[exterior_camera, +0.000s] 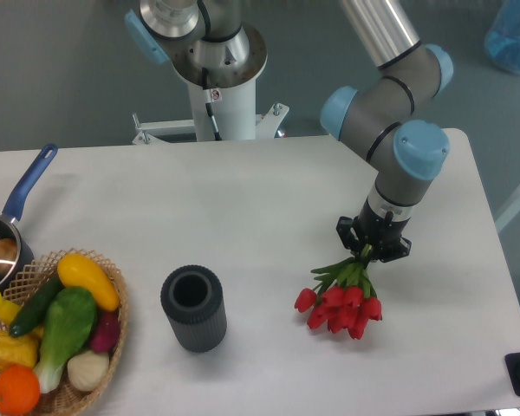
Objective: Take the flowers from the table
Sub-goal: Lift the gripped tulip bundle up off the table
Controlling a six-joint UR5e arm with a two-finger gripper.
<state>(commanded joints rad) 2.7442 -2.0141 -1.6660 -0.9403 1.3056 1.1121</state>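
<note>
The flowers (340, 305) are a bunch of red tulips with green leaves, at the right of the white table (243, 199). Their heads point toward the front edge and their stems run up into my gripper (372, 250). The gripper points down from the grey and blue arm and is shut on the stems just above the leaves. The fingertips and the top of the stems are hidden under the gripper body. I cannot tell whether the red heads touch the table.
A dark ribbed cylindrical cup (193, 308) stands upright left of the flowers. A wicker basket (113, 334) of vegetables sits at the front left corner. A blue-handled pan (9, 227) lies at the left edge. The robot base (217, 87) stands behind the table.
</note>
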